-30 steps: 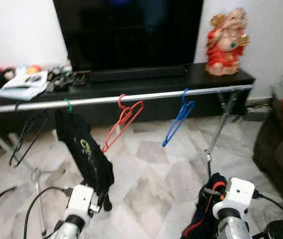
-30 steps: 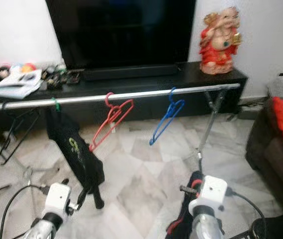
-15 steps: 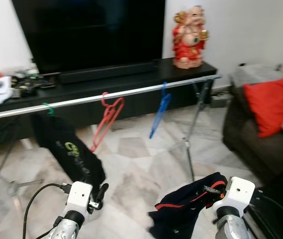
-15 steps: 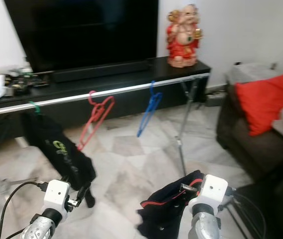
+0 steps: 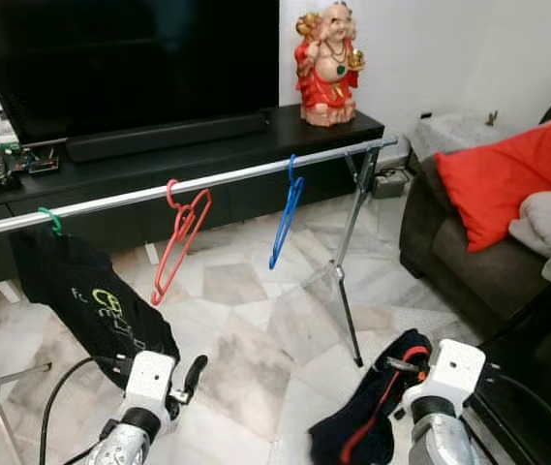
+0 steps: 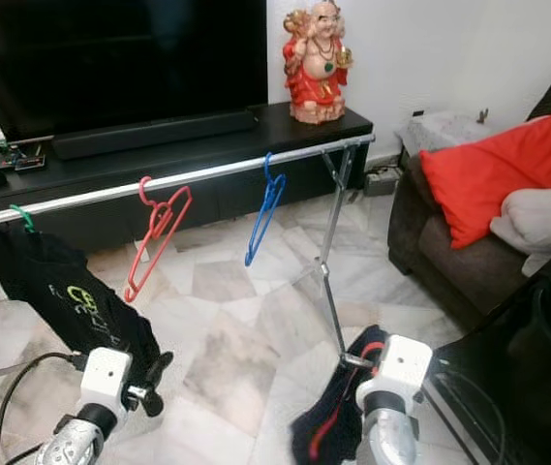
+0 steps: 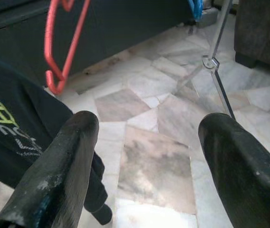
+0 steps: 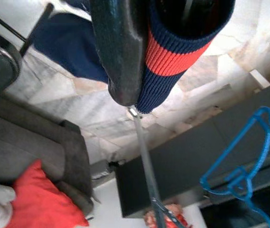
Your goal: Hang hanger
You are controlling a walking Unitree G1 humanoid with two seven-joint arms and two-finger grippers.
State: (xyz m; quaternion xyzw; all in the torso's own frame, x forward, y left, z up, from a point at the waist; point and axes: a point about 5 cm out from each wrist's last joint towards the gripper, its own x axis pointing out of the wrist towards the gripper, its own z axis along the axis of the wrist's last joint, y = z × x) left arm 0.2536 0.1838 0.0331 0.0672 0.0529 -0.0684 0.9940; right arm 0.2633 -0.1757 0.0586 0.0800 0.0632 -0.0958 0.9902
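Two grippers sit low before you: your left gripper [image 7: 144,142] hangs spread and empty, your right gripper [image 5: 406,373] clamps a dark garment [image 5: 372,417]. Up ahead, the rail [image 5: 207,181] runs left-to-right, nearer your left, between red hanger [image 5: 180,237] and blue hanger [image 5: 285,213].

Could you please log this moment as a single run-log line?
right gripper: shut on navy garment | left gripper: open, idle | rail: red hanger, blue hanger, black shirt
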